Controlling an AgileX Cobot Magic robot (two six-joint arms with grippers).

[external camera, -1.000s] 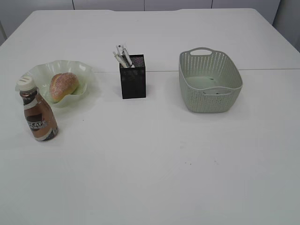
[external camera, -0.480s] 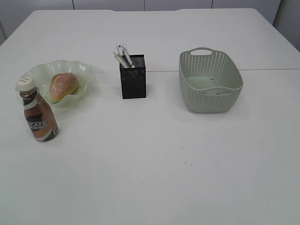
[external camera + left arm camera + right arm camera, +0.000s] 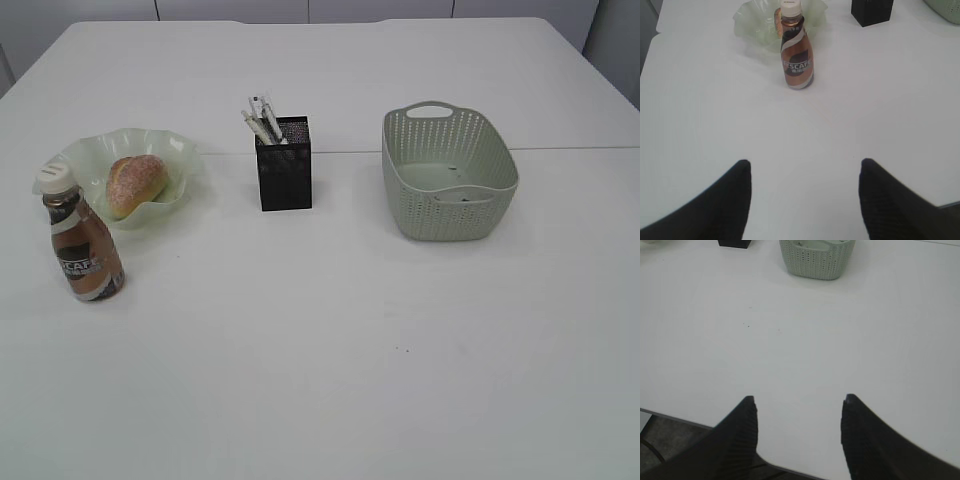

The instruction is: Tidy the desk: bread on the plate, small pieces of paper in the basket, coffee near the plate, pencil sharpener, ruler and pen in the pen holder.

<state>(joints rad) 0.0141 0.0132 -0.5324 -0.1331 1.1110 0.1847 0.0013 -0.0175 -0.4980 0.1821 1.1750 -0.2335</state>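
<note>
white desk (image 3: 330,380) lies bare toward its near edge, both grippers (image 3: 804,167) (image 3: 799,402) spread, gripping nothing.

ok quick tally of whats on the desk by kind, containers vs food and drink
containers: 3 - plate, pen holder, basket
food and drink: 2 - bread, coffee
total: 5, not counting the stationery standing in the pen holder, too small to count
</note>
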